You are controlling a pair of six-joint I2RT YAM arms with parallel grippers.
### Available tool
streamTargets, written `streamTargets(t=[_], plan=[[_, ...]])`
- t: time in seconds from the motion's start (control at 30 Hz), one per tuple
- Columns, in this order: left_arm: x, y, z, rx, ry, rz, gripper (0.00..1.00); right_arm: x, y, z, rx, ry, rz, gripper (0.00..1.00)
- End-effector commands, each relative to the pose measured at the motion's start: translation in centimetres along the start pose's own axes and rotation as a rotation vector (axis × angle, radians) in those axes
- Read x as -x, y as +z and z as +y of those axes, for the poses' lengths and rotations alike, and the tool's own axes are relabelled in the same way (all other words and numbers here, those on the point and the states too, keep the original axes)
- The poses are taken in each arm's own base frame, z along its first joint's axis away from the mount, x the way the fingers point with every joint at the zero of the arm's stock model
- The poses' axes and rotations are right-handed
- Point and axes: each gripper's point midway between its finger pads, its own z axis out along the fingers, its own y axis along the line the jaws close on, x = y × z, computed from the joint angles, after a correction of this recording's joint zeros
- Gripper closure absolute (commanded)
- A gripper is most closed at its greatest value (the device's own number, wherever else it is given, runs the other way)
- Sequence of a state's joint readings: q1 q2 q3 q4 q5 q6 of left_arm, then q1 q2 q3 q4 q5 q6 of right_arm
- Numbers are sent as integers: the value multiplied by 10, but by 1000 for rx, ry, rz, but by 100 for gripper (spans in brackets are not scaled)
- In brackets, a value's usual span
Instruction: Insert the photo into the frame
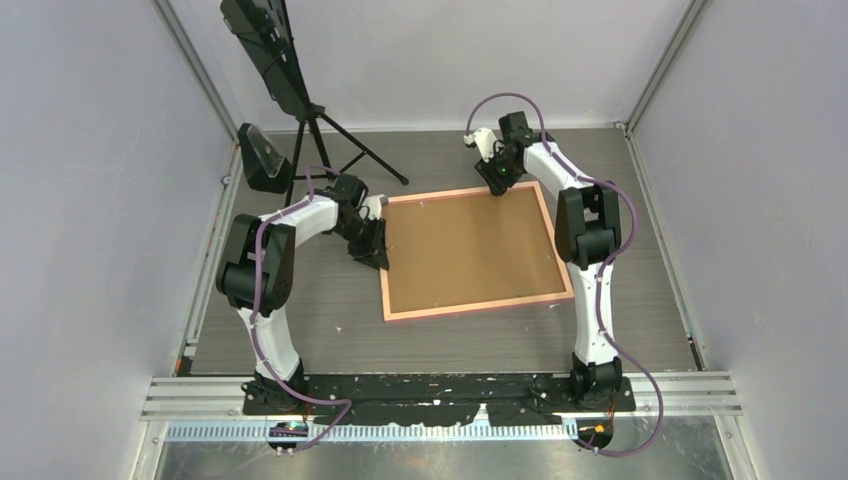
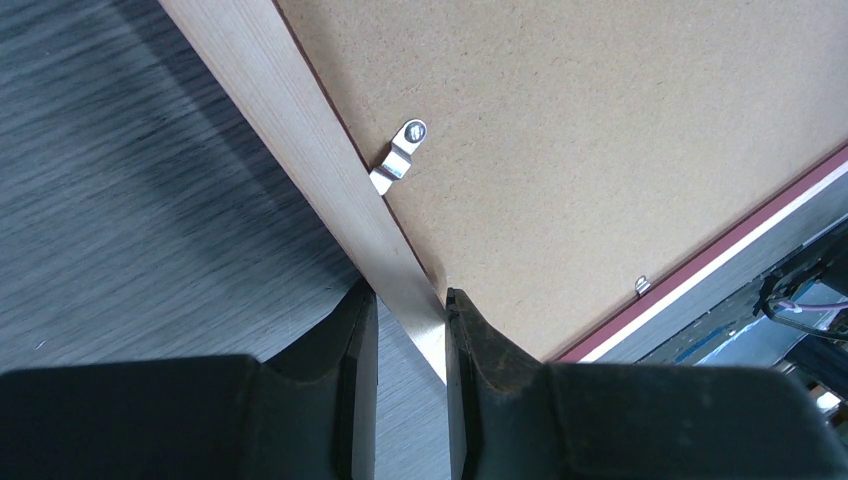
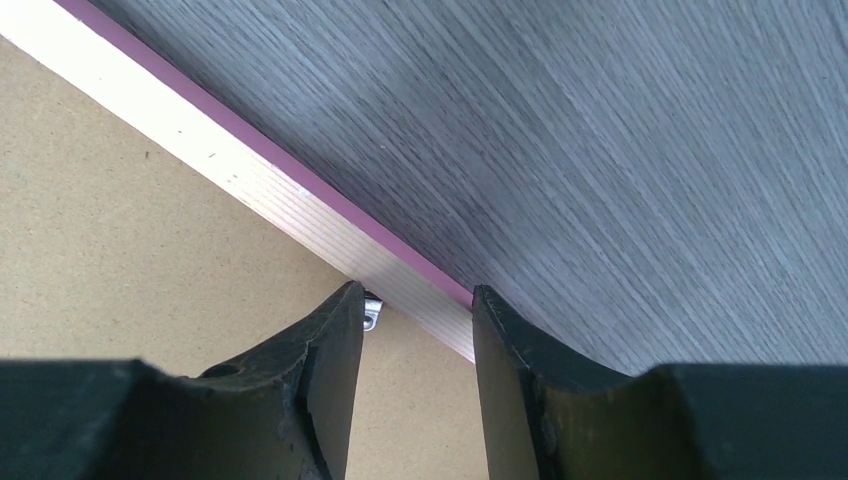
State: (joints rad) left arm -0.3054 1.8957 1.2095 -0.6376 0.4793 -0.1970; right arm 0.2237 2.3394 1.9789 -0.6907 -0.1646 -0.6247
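The left gripper is clamping the left rail of the frame, the right gripper straddling the far rail, closure unclear; keep the 2 synchronised.

I see open tabletop along the near side of the frame, a tripod crowding the far left corner, my left gripper pinching the left rail, my right gripper pinching the far rail, its arm lining the right side.
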Motion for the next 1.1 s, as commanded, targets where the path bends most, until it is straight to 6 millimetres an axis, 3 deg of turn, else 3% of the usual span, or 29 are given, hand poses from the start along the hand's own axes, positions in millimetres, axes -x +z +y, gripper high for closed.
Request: streamTargets(t=[0.0, 0.6, 0.83, 1.07], plan=[[-13, 13, 7, 4, 54, 59, 100, 3, 1, -10, -43, 21, 3, 60], [-14, 14, 8, 8, 51, 62, 100, 4, -2, -13, -40, 1, -8, 59], [-13, 14, 8, 9, 52, 59, 100, 11, -12, -13, -46, 33, -39, 41], [-12, 14, 9, 13, 49, 54, 100, 30, -39, -11, -53, 73, -118, 36]])
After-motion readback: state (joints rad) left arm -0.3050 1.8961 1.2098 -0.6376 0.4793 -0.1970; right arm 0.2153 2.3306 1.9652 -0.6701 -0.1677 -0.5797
